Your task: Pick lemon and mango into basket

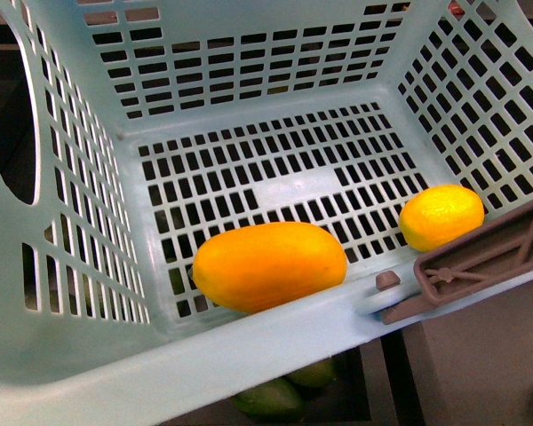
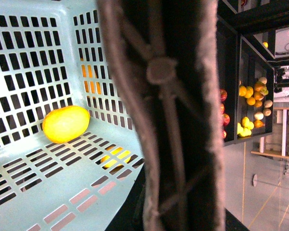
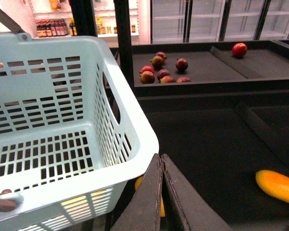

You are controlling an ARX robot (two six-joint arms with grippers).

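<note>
Mango (image 1: 269,264) lies on the basket (image 1: 249,53) floor against the near wall, with the lemon (image 1: 441,216) a little farther in, by the brown handle (image 1: 480,262). Right gripper (image 3: 161,192) is pressed shut outside the basket; the left gripper's state cannot be told.

Right tool (image 3: 161,157) pressed closed, its two dark fingers (image 3: 145,202) lying flat against each other with only a hairline seam between. Nothing gripped between them. Seen from the right wrist, converging like a narrow wedge, one finger slanting toward 1 o'clock, the other toward 11 o'clock, tips meeting at a point. Left tool not made out: masked from its wrist camera by a blurred dark bar (image 2: 164,115) close against the lens, so its state cannot be read.
</note>
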